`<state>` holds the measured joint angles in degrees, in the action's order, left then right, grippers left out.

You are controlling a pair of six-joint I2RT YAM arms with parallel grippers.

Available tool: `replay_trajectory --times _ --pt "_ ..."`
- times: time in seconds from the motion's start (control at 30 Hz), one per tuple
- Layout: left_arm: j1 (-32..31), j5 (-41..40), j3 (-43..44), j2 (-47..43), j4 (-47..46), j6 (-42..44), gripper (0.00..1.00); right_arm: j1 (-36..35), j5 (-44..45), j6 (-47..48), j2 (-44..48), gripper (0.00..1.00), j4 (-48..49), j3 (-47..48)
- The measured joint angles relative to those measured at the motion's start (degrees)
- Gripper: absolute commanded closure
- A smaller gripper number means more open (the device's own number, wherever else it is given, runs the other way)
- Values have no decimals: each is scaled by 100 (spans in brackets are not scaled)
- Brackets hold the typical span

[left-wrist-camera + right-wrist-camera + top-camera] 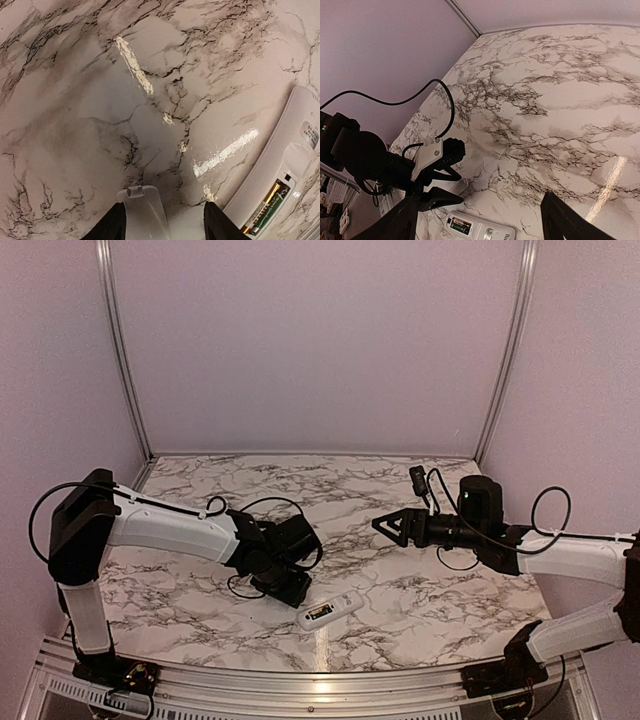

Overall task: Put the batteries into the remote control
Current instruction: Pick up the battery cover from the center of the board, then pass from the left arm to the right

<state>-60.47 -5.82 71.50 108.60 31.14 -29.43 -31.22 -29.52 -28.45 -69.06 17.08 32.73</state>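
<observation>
Marble worktop [560, 100], purple wall [385, 45] behind. Right gripper [480, 200] own jaws wide apart at the bottom edge, nothing between them. Remote control [480, 229] lies back-up below, compartment open, two batteries [460, 226] inside. Left gripper [457, 187] low just beside the remote, jaws parted, black cable [395, 102] looping above

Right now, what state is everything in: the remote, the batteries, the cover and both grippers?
remote control: back up on the table, compartment open.
batteries: seated in the compartment.
battery cover: off, lying flat on the table.
left gripper: open, straddling the cover.
right gripper: open, empty, above the table.
</observation>
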Motion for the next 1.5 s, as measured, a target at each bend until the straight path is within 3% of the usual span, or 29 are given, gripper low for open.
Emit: replay_trajectory --times 0.33,0.6,0.9,1.5 --pt "-76 -328 103 313 284 -286 51 0 2 0 0 17 2 0" --pt "-76 -439 164 363 328 -358 68 0 2 2 0 17 2 0" --pt "-33 -479 162 343 334 -380 78 0 -57 2 -81 18 26 0" --pt "612 -282 35 -1147 -1019 -640 81 -66 -212 361 -221 18 264 26"
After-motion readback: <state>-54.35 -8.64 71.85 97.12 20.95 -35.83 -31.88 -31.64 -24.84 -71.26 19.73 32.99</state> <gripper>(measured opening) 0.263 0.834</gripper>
